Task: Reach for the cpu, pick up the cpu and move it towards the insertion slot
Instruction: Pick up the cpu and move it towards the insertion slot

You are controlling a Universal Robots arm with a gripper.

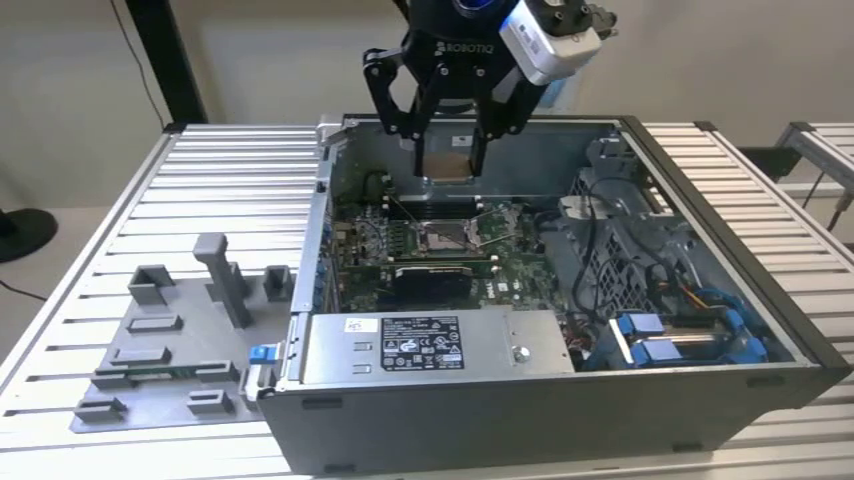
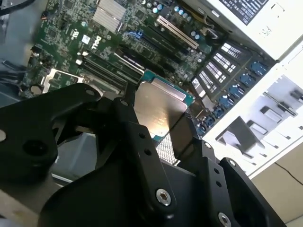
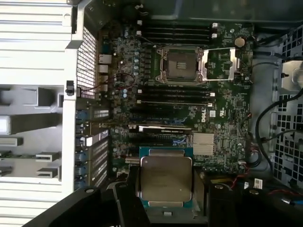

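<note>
Above an open computer case [image 1: 747, 330] resting on a slatted metal table [image 1: 227, 190], the black gripper [image 1: 446, 168] hangs with its fingers [image 1: 395, 105] clamped on the cpu [image 1: 447, 166], which is lifted clear of the green motherboard [image 1: 514, 270]. Seen from the exterior view, the chip sits above and slightly in front of the insertion slot [image 1: 443, 236], whose square metal frame lies open on the board, well apart from the held part. Grey plastic fixture blocks [image 1: 180, 335] stand on a plate toward the exterior view's left, beside the case; a power supply [image 1: 427, 345] with a white label fills the case's near side.

Both wrist views add what the outside camera cannot: the chip's pale metal lid and teal-green edge [image 3: 165, 177], pinched between two black fingers [image 3: 127, 198]. From the first wrist view, the slot [image 3: 182, 65] shows its dark centre and raised load plate, with long black card slots [image 3: 175, 97] lying between it and the chip. Looking along the fingers, the second wrist view shows the chip [image 2: 158, 106] tilted over the board.
</note>
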